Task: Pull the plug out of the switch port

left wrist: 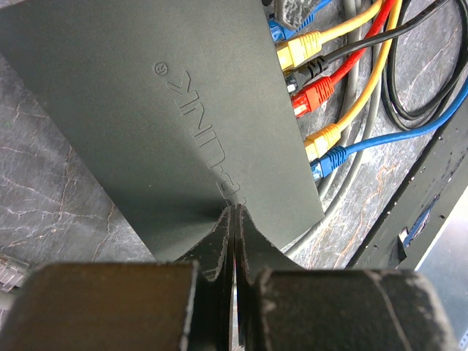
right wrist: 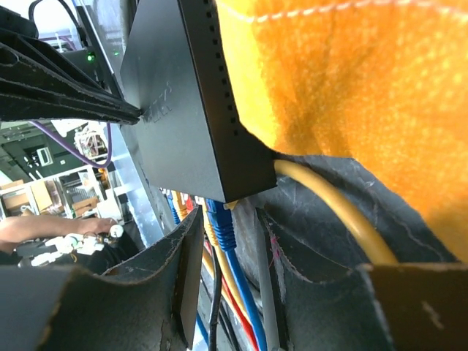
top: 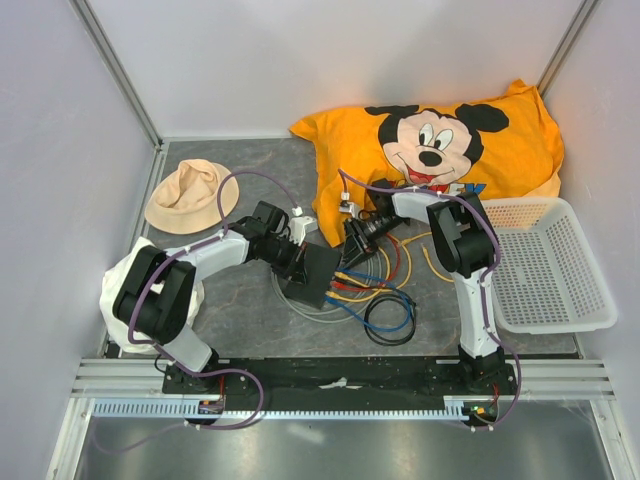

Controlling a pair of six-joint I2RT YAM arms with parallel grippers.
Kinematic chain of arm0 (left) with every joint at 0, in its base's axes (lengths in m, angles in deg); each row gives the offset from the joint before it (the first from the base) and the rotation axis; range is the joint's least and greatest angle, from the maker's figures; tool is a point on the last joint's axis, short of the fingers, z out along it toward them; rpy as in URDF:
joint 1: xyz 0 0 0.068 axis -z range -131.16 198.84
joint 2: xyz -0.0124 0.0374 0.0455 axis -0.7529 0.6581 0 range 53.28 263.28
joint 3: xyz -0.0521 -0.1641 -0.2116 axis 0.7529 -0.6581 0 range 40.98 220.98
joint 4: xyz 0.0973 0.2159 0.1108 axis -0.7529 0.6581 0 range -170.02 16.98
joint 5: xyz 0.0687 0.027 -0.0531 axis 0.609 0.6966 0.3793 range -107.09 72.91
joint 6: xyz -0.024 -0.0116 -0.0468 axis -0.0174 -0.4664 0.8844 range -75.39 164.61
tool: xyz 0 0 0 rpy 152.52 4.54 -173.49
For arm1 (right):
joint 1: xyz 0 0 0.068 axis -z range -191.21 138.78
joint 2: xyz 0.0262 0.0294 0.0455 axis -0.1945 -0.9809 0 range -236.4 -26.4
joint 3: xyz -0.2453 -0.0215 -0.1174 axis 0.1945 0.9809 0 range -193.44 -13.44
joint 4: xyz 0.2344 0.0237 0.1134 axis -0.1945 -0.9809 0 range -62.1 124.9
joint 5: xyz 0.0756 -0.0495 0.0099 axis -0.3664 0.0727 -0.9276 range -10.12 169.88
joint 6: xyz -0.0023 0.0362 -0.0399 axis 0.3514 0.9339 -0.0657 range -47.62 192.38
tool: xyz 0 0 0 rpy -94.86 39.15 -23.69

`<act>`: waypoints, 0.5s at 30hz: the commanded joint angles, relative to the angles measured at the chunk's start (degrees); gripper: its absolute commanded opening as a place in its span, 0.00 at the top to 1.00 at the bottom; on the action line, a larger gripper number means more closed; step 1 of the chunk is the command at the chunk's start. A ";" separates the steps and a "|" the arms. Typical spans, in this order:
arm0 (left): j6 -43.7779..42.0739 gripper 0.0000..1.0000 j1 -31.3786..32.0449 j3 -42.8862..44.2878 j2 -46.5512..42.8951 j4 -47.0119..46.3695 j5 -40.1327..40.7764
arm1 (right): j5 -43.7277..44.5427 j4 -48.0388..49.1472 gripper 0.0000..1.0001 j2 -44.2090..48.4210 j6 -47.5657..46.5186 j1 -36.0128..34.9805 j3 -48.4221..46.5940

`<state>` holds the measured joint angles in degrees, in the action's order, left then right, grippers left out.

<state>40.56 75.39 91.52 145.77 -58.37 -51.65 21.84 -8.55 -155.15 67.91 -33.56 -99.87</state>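
Note:
The dark grey switch lies flat on the mat between the arms; it also shows in the left wrist view and the right wrist view. Blue, yellow, black and red plugs sit in its row of ports. My left gripper is shut, its tips resting on the switch's top near one edge. My right gripper is open at the switch's far end port, its fingers either side of a blue plug without closing on it. That plug is still seated in the port.
Loose coloured cables coil on the mat right of the switch. An orange Mickey Mouse pillow lies just behind the right gripper. A white mesh basket stands at right, a beige hat at back left, a white cloth by the left arm.

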 commanded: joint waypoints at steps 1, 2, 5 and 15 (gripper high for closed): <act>0.36 0.98 0.44 0.43 1.55 -0.03 2.66 | -1.90 -1.30 0.58 -0.45 -1.77 -0.41 -1.98; 0.28 0.98 0.52 0.43 1.47 0.06 2.66 | -1.73 -1.21 0.59 -0.54 -1.68 -0.33 -1.98; 0.28 0.99 0.44 0.43 1.38 -0.03 2.66 | -1.99 -1.12 0.57 -0.89 -1.51 -0.50 -2.16; 0.36 0.98 0.52 0.43 1.47 -0.03 2.66 | -1.02 -0.86 0.55 -1.07 -1.07 -2.08 -3.65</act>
<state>40.56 75.54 91.61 145.82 -58.41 -51.65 21.46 -9.79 -155.74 67.65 -34.92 -101.12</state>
